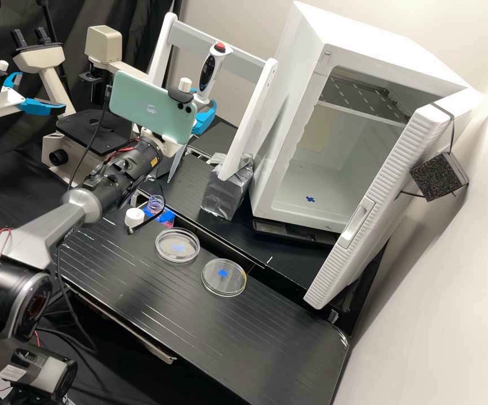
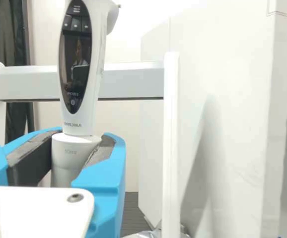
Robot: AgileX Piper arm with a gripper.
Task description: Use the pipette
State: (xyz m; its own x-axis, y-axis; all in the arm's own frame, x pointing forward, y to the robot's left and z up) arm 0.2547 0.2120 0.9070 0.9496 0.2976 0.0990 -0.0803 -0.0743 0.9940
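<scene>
The end effector (image 1: 203,110) grips the pipette (image 1: 209,70), open space separating it from the rack upright (image 1: 252,115) near the cabinet (image 1: 300,62).

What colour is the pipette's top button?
Red; the button shows best in the high view.

In the high view I've got the rack (image 1: 161,53) just beyond my gripper (image 1: 203,117), its 2 uprights and crossbar in my way. A foil-wrapped block (image 1: 227,194) sits round the foot of 1 upright, near the incubator (image 1: 289,84), whose open door (image 1: 390,185) juts out beside an opening I could reach into. Low down, 2 petri dishes (image 1: 170,256) leave me a narrow gap between them; the bare bench (image 1: 272,349) past them gives me broader room.
</scene>
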